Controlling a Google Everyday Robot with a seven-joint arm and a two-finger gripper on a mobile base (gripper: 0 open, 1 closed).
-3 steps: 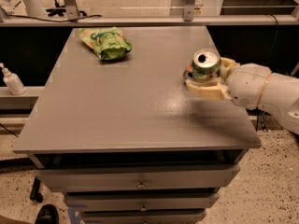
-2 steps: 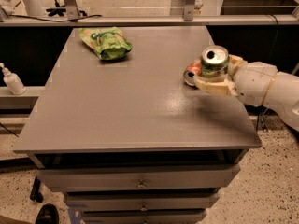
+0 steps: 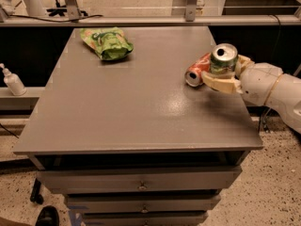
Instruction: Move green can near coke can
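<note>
The green can (image 3: 223,58) stands upright in my gripper (image 3: 222,77), lifted a little above the grey table (image 3: 131,107) at its right side; only its silver top and a strip of green show. The gripper's cream fingers (image 3: 221,84) wrap around it, shut on the can. The coke can (image 3: 197,69), red-orange with a silver end, lies on its side on the table right beside and partly behind the green can, on its left. My white arm (image 3: 270,86) comes in from the right edge.
A flat green snack bag (image 3: 106,42) lies at the table's far left. Drawers (image 3: 141,185) sit under the tabletop. A white pump bottle (image 3: 11,80) stands on a shelf left of the table. A metal rail (image 3: 141,20) runs behind the table.
My gripper has carried the green can right and slightly back, uncovering the coke can that lay hidden behind it.
</note>
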